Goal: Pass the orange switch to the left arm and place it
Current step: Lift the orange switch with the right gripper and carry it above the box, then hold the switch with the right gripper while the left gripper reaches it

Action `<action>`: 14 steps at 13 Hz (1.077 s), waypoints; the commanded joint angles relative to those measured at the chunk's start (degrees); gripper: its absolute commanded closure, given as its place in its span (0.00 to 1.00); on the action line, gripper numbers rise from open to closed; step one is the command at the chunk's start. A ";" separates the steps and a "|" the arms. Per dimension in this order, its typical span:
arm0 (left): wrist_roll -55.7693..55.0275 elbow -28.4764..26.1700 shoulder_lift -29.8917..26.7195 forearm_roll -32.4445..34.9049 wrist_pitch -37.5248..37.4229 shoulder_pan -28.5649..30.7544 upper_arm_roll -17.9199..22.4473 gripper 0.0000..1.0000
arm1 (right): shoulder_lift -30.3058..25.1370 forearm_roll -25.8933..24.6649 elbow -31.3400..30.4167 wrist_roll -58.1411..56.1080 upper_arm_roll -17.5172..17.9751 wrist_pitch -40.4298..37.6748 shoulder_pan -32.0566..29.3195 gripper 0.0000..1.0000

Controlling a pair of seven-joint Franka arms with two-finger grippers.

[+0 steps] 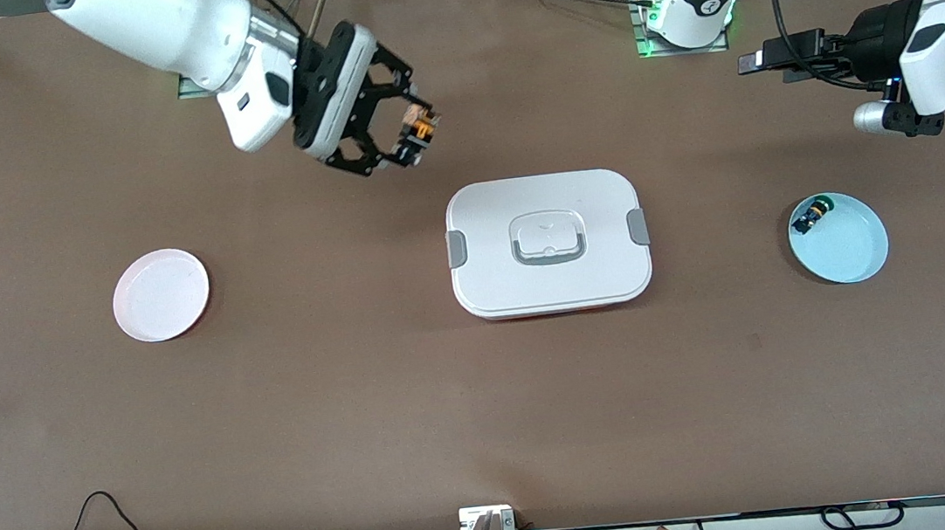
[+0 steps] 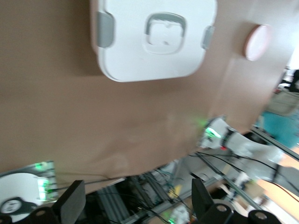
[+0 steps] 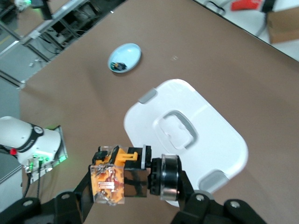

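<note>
We find the right gripper (image 1: pixel 415 135) clamped on the orange switch (image 1: pixel 420 124) above bare table, the left gripper (image 1: pixel 754 60) spread wide and waiting, so the handover should stay above the box (image 1: pixel 547 242).

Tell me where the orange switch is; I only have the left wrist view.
Observer: The right gripper is shut on the orange switch, up over bare table, not over the box.
Operator: Report where the left gripper is.
Observer: The left gripper hangs over the table at the left arm's end, near the blue plate.
Operator: Say what that plate holds.
Observer: A small black switch lies in it.
</note>
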 commanded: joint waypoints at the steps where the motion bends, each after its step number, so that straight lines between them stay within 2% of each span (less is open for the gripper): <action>1: 0.84 -4.35 1.15 -15.22 -2.61 4.29 -0.02 0.00 | 0.36 3.52 0.78 -10.86 1.16 2.27 1.25 1.00; 3: 1.01 -5.95 1.24 -23.07 -1.73 4.48 -0.02 0.00 | 0.80 10.87 0.35 -18.35 1.16 2.45 1.96 1.00; 5: 2.58 -6.74 1.24 -27.74 1.33 4.40 -0.72 0.00 | 1.24 18.88 -0.09 -25.56 1.16 2.19 2.40 1.00; 7: 7.92 -10.94 0.89 -33.62 5.63 3.87 -1.50 0.00 | 2.12 25.30 -0.18 -32.06 1.16 2.36 3.19 1.00; 10: 13.58 -19.54 -1.91 -41.00 15.90 3.87 -7.38 0.00 | 3.87 35.66 -0.79 -45.06 1.16 2.71 4.07 1.00; 12: 13.58 -24.13 -4.81 -47.77 22.58 3.87 -11.77 0.00 | 4.75 45.14 -1.58 -54.63 1.16 2.80 4.16 1.00; 14: 13.58 -26.34 -6.57 -50.16 24.28 3.96 -13.46 0.00 | 5.37 53.24 -2.99 -59.76 1.16 2.54 4.25 1.00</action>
